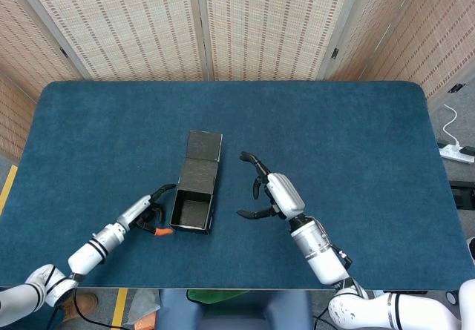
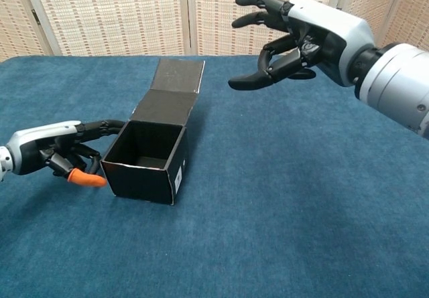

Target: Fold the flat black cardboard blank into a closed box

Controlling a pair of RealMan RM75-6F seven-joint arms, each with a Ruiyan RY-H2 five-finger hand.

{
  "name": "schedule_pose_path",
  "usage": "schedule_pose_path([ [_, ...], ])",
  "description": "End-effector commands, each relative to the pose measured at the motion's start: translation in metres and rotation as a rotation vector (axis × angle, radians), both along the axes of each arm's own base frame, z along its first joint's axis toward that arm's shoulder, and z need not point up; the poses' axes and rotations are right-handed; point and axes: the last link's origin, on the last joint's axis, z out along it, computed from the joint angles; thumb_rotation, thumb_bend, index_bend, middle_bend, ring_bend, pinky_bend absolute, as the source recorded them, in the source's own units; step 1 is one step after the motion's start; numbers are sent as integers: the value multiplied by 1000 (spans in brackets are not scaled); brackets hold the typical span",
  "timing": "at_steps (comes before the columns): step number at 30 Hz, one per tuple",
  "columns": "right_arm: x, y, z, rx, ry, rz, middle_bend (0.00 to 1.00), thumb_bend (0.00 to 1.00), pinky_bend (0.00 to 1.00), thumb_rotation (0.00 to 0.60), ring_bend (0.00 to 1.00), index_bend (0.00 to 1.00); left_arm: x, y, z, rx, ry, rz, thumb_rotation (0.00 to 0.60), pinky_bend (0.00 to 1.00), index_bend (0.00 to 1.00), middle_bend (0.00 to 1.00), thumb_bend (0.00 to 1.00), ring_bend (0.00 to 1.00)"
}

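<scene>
Bearing a small unreadable label, box [image 2: 146, 166] open.

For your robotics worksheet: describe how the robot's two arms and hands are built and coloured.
Both arms are glossy white cylindrical segments joined by dark and silver rings. The left hand and right hand have white backs and black jointed fingers. One left fingertip wears an orange cap. Loose cables show, but no sleeves.

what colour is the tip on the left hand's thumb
Orange: the left hand's fingertip shows best in the chest view.

Box [image 1: 194, 200] btwn robot hands: left [image 1: 151, 213] beside, right [image 1: 273, 194] apart.
</scene>
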Motion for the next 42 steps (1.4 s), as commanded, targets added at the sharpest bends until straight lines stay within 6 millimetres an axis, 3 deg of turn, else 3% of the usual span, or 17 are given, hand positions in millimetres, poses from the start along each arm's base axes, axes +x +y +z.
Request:
schedule_pose_path([
  [1, -2, -1, 0, -1, 3, -8, 112, 18, 1000, 600, 604, 0, 6, 4, -5, -4, -14, -9, 600, 938, 0, 0, 199, 628],
  [11, -14, -3, -3, 2, 25, -48, 125, 18, 1000, 600, 605, 0, 15, 11, -16, -36, -46, 4, 600, 938, 0, 0, 197, 628],
  [14, -26, -6, -14, 35, 55, -98, 133, 19, 1000, 600, 608, 0, 16, 12, -19, -57, -88, 32, 600, 938, 21, 52, 198, 628],
  [22, -47, -31, -52, 159, 81, -274, 166, 24, 1000, 600, 617, 0, 17, 12, -29, -64, -166, 83, 600, 937, 449, 463, 201, 662],
  [25, -46, -44, -67, 186, 89, -316, 181, 25, 1000, 600, 627, 0, 17, 10, -25, -60, -187, 76, 600, 938, 508, 530, 200, 668],
  [28, -36, -55, -82, 203, 93, -326, 189, 26, 1000, 600, 632, 0, 18, 9, -18, -44, -211, 66, 600, 937, 515, 537, 200, 668],
  [36, 15, -84, -115, 226, 51, -316, 202, 26, 1000, 600, 637, 11, 31, 2, 4, -22, -232, -11, 600, 937, 518, 536, 201, 668],
  [42, 58, -102, -119, 201, -14, -278, 205, 28, 1000, 600, 638, 17, 39, -5, 6, -32, -225, -38, 600, 937, 518, 535, 200, 668],
])
